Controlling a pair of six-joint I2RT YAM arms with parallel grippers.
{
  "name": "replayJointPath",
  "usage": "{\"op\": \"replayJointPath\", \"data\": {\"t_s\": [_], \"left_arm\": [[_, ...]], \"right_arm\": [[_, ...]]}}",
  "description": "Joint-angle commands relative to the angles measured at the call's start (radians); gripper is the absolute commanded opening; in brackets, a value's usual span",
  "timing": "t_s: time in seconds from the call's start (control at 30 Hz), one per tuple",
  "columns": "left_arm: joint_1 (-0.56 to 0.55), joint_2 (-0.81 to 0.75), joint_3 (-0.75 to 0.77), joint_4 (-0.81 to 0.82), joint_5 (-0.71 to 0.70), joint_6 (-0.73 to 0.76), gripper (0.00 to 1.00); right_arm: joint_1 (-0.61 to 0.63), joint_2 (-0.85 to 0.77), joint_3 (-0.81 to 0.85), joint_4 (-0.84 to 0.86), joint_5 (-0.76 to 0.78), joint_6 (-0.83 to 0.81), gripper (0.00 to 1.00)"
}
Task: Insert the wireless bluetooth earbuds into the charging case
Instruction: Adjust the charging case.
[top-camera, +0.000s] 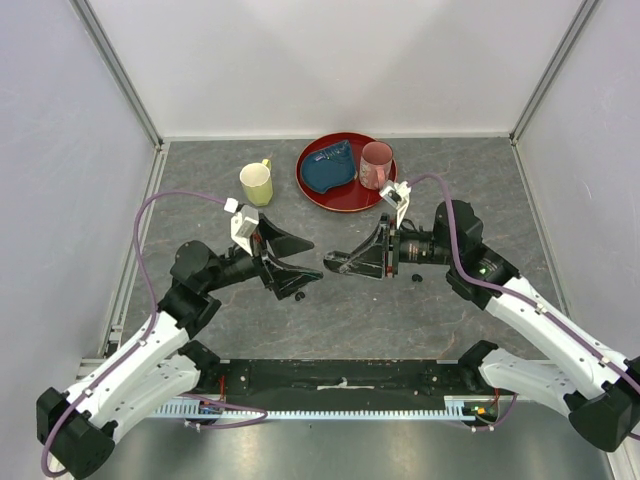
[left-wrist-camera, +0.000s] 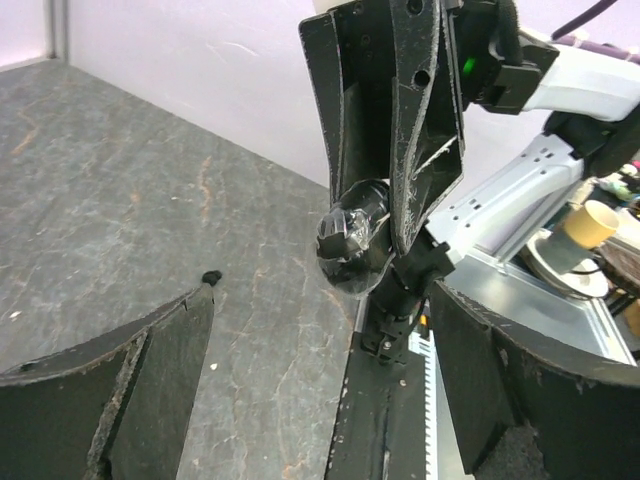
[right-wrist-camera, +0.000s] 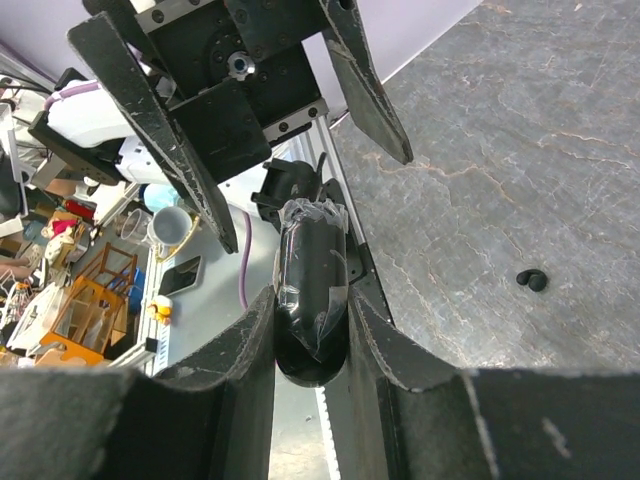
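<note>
One earbud (top-camera: 300, 296) lies loose on the grey surface (top-camera: 480, 190), just to the near left of the charging case (right-wrist-camera: 312, 290). A second earbud (top-camera: 415, 275) lies to the right of the case, beneath my right wrist. The case itself is a black oval under a glossy clear wrap. I hold it clear of the surface, clamped between the two fingers of my right pincer (top-camera: 335, 264), with its rounded end jutting out past their tips. Facing the case from its left is my left pincer (top-camera: 305, 268), fingers spread wide and gripping nothing, its tips apart from the case. Well beyond the case, toward the far wall, a red plate (top-camera: 345, 200) carries a dark blue bundle (top-camera: 330, 167) and a pink mug (top-camera: 376, 165). A yellow mug (top-camera: 257, 183) stands on the surface just left of that plate, also on the far side of the case.
</note>
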Motion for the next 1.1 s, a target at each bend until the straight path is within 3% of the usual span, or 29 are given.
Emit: {"op": "replayJointPath", "data": {"t_s": [0.0,0.3,0.83,1.0,1.07], "left_arm": [[0.002,0.042,0.005,0.172,0.099,-0.098,0.93],[0.0,0.108,0.007,0.285,0.142,-0.189,0.89],[-0.001,0.17,0.047,0.305,0.153,-0.249,0.77],[-0.001,0.179,0.059,0.304,0.148,-0.25,0.71],[-0.001,0.182,0.058,0.304,0.144,-0.255,0.63]], "right_arm": [[-0.003,-0.031,0.031,0.065,-0.036,0.019,0.01],[-0.002,-0.034,-0.014,0.156,-0.059,0.088,0.01],[-0.003,-0.013,-0.037,0.188,-0.046,0.111,0.01],[-0.003,-0.002,-0.04,0.19,-0.046,0.113,0.01],[-0.002,-0.001,-0.041,0.19,-0.048,0.113,0.01]]}}
